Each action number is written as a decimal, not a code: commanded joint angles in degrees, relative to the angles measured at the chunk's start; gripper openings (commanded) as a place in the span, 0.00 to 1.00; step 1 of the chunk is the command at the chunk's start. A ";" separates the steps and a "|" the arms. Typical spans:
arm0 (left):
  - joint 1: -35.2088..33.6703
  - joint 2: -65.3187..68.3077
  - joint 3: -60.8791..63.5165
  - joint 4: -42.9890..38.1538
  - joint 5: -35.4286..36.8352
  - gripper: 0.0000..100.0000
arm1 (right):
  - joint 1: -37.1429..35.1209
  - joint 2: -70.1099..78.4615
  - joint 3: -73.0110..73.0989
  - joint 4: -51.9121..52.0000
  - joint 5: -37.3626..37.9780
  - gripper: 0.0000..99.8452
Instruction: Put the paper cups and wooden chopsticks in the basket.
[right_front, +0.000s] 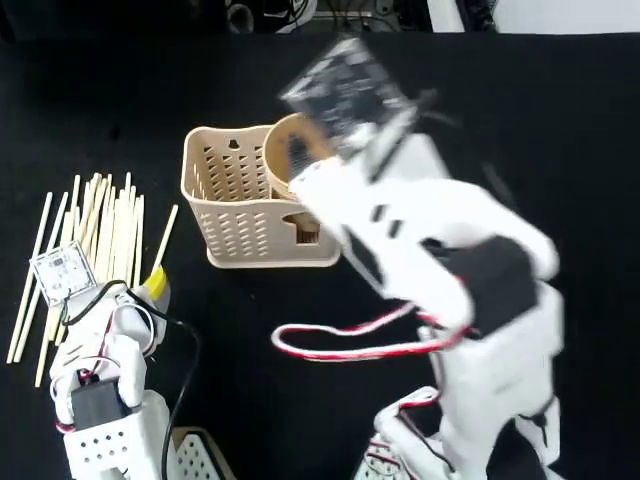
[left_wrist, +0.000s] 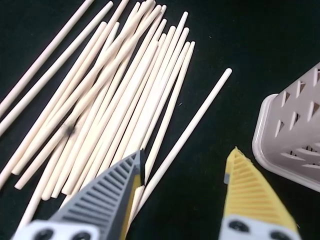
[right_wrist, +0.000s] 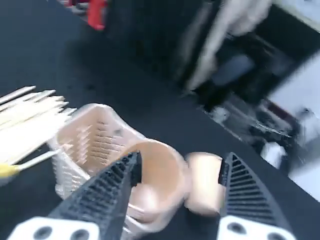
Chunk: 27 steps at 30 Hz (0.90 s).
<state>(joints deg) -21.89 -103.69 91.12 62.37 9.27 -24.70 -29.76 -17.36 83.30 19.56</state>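
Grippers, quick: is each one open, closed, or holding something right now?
Left gripper: open, holding nothing, above the chopsticks.
Right gripper: open, holding nothing, over the paper cup at the basket.

You will find no word, number, label or sign that can be read in any of the views. In the high view, the small square board (right_front: 62, 270) at the lower left carries marks too small to make out. The dark board (right_front: 345, 88) at the upper middle is too blurred for any print on it to be read.
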 joint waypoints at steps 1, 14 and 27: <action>0.75 -0.35 -0.22 -1.23 -0.35 0.27 | 10.46 0.31 -5.49 5.63 0.44 0.27; 1.54 -0.35 -0.13 -1.23 -0.35 0.27 | 32.97 9.19 28.44 -14.24 6.07 0.27; 2.95 -0.35 -0.04 -1.14 -0.44 0.27 | 19.87 40.13 9.27 -15.12 5.71 0.34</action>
<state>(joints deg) -19.60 -103.69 91.47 62.37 9.27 -2.55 6.64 1.80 64.92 24.75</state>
